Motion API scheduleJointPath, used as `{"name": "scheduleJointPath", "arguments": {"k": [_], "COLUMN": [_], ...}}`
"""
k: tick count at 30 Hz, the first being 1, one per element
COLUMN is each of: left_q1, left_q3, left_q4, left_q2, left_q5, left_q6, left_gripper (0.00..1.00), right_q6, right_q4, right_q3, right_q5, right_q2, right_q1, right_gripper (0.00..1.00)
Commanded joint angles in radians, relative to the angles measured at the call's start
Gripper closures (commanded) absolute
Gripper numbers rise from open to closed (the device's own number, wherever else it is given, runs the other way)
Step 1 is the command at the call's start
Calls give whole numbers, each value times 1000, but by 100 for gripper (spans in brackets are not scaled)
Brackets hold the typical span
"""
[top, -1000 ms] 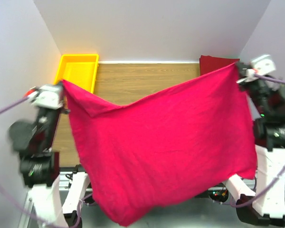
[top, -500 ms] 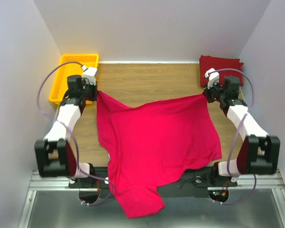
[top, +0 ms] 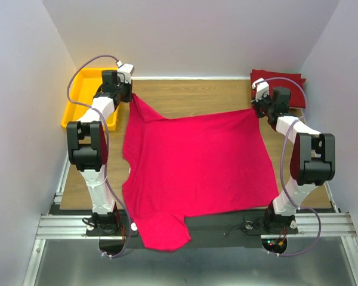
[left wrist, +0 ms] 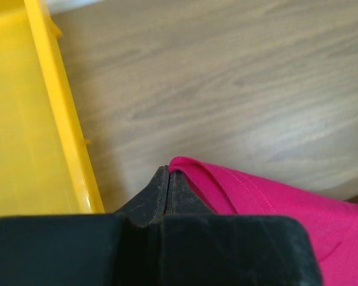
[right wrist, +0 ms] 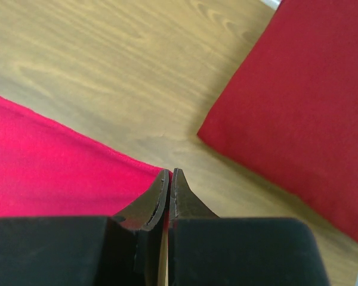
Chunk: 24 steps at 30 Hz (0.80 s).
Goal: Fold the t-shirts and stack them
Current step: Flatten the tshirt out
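A: Where did the pink t-shirt (top: 197, 161) lie?
B: Spread across the table (top: 191, 95), its near hem drooping over the front edge, with both far corners in the pincers.
A: Jaws together?
B: Yes. The left pincer (left wrist: 169, 174) was clamped on the corner beside the yellow tray (left wrist: 24, 119); the right pincer (right wrist: 169, 174) pinched the other corner, near the folded crimson t-shirt (right wrist: 298, 101).

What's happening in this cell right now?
Both arms hold the magenta-pink t-shirt spread over the table. The left gripper and right gripper are each shut on one far corner, and the shirt's near end droops over the front edge. A crimson t-shirt lies folded at far right, and a yellow tray sits at far left. The pink one isn't folded yet.
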Motion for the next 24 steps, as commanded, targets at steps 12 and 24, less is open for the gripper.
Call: {"name": "scheduleJointPath", "arguments": {"k": [12,24], "left_q1": [-44,-42], "left_q3": [176,-350], "left_q4": [-139,-369], "left_q2": [2,-339], "left_q5": [-122,-132], "left_q6": [81,219], "left_gripper": [47,47], "right_q6": [18,38], "right_q4": [60,48], "right_q3": [122,151], "right_q5": [63,62], "right_q2": [95,124], "right_q1": [-6,-6], "right_gripper": [99,99]}}
